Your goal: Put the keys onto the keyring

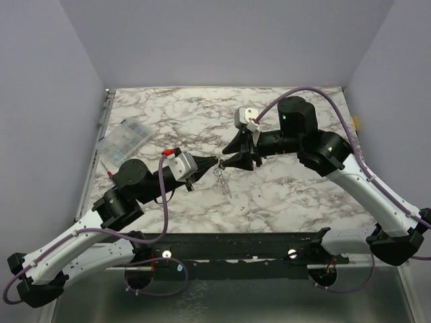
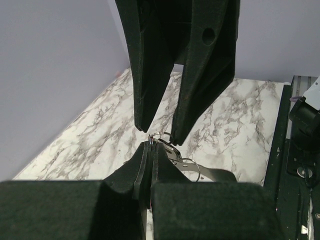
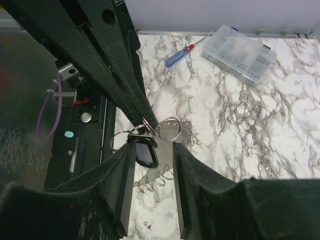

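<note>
The dark key (image 3: 146, 152) hangs from the keyring (image 3: 161, 131) above the middle of the tabletop (image 3: 240, 125), raised, I judge, so both arms can reach it. My left gripper (image 1: 214, 162) is pinched tight on the keyring to steady it. My right gripper (image 3: 154, 149) stands partly open, straddling the key without clamping it.

No legible text, label, brand, number or sign is found in any of the three views.
</note>
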Controlling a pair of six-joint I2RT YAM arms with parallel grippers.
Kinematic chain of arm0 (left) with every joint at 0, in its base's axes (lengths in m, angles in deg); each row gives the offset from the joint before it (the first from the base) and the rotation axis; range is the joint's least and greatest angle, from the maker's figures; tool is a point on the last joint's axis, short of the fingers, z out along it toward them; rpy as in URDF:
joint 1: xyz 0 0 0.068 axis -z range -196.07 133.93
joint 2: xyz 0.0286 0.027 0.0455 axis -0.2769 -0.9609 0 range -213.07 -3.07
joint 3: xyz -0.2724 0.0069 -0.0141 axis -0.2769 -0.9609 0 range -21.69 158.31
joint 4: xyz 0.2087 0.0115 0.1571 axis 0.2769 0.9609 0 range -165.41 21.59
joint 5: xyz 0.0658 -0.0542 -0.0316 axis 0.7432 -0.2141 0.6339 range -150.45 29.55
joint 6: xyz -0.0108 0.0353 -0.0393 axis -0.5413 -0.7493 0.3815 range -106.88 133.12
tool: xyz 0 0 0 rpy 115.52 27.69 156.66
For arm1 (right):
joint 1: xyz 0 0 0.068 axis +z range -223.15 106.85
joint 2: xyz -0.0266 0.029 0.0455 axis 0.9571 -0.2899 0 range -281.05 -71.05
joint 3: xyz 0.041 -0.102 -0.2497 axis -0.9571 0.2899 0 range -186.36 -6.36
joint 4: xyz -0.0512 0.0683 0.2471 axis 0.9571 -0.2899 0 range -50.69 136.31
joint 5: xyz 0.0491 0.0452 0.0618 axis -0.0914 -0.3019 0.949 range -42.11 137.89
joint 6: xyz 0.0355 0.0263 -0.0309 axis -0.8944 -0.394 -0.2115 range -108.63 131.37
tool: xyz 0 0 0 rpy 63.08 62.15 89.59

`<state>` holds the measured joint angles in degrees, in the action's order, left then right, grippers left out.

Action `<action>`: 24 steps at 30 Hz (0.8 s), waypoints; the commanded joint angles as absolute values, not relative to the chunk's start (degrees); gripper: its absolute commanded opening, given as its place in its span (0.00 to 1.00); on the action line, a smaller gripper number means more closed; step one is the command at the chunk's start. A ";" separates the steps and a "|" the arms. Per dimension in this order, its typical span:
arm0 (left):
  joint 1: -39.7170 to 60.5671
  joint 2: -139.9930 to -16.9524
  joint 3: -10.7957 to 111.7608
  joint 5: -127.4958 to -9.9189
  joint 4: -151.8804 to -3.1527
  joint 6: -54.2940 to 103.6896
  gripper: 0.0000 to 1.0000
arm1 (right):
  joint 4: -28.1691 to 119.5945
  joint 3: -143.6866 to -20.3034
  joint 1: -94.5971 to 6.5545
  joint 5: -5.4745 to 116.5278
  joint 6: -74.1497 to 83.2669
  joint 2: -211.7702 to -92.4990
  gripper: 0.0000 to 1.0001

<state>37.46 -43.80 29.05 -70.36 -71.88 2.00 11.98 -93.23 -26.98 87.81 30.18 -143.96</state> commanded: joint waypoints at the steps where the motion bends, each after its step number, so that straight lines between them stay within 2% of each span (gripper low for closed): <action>1: 37.28 -44.13 29.18 -67.52 -74.86 2.87 0.00 | 9.13 -94.92 -26.57 87.45 29.50 -143.65 0.47; 4: 37.28 -44.66 29.26 -66.81 -74.91 2.97 0.00 | 9.45 -94.45 -26.57 87.02 28.91 -142.92 0.56; 9: 37.30 -45.25 29.59 -67.80 -75.18 3.38 0.00 | 10.76 -94.51 -26.57 84.56 27.23 -143.86 0.58; 19: 37.28 -47.71 31.28 -65.86 -75.19 3.99 0.00 | 14.34 -93.50 -26.57 82.93 24.31 -143.80 0.49; 24: 37.28 -48.95 31.80 -66.06 -77.56 4.54 0.00 | 13.27 -92.83 -26.57 81.13 24.18 -144.70 0.40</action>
